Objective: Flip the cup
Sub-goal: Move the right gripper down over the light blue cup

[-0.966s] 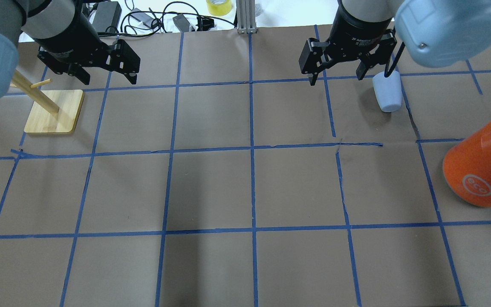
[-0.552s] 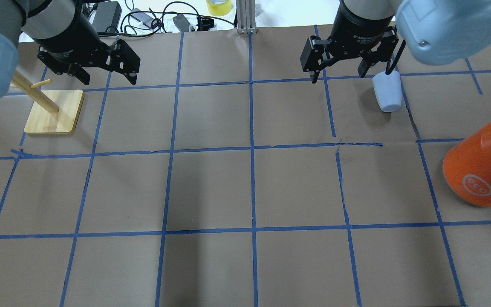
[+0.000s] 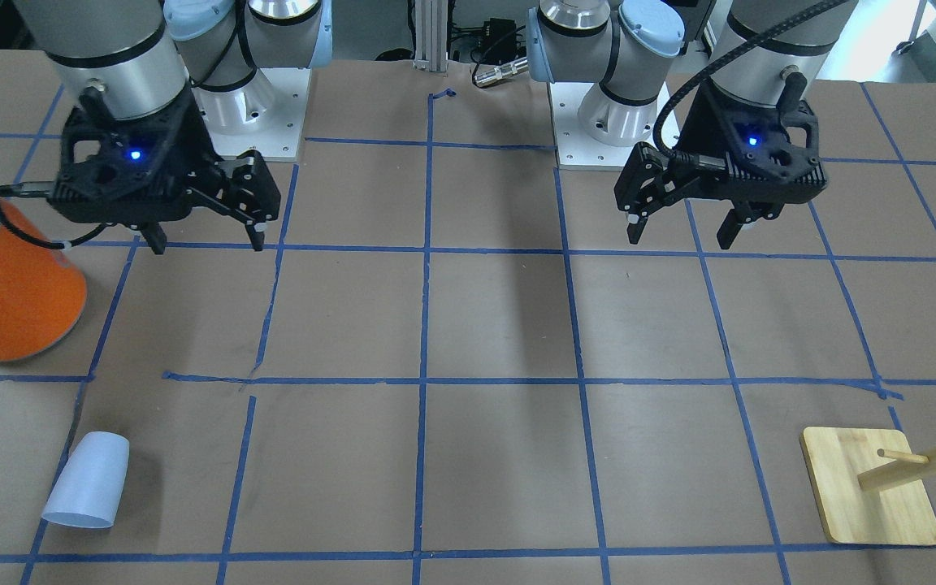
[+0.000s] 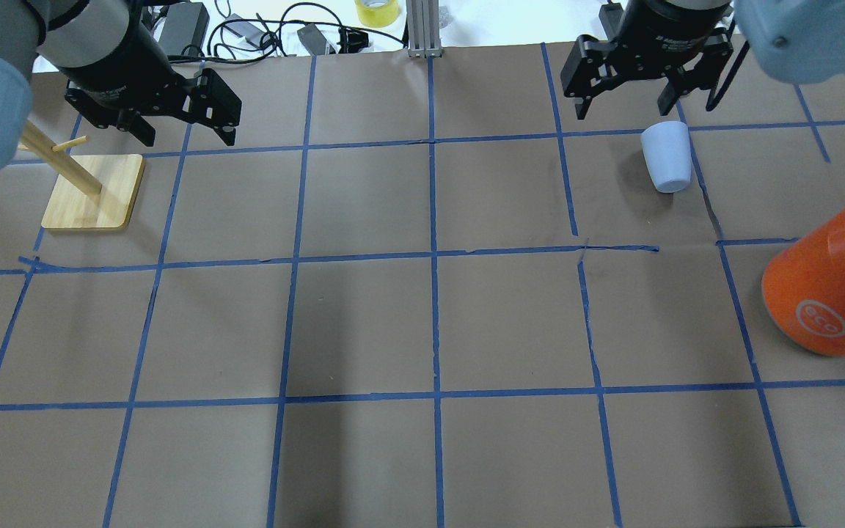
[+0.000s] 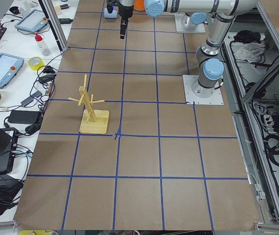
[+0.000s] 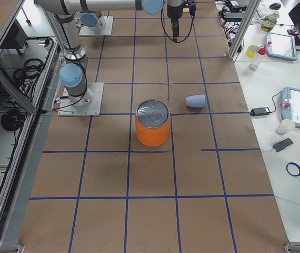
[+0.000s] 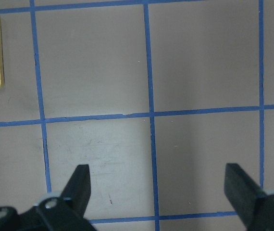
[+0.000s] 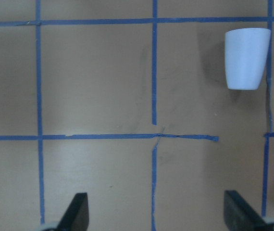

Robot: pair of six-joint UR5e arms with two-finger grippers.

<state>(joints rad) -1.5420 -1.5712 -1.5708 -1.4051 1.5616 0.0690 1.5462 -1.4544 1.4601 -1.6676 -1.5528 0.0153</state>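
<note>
The cup [image 4: 667, 156] is a small pale blue-white tumbler lying on its side on the brown paper at the far right, wide end pointing away from the robot. It also shows in the front-facing view [image 3: 88, 481], the right exterior view [image 6: 196, 100] and the right wrist view [image 8: 246, 58]. My right gripper [image 4: 622, 110] is open and empty, raised above the table to the left of the cup and apart from it [image 3: 206, 242]. My left gripper [image 4: 188, 138] is open and empty over the far left of the table [image 3: 679, 240].
A big orange can [image 4: 826, 293] with a silver lid stands at the right edge, nearer the robot than the cup. A wooden peg rack [image 4: 92, 191] stands at the far left beside my left gripper. Cables [image 4: 246, 29] lie beyond the table's far edge.
My right gripper, whose finger was right by the cup's wide end, has shifted a little to the right at the same height, still open. The cup and the left arm have not moved.
</note>
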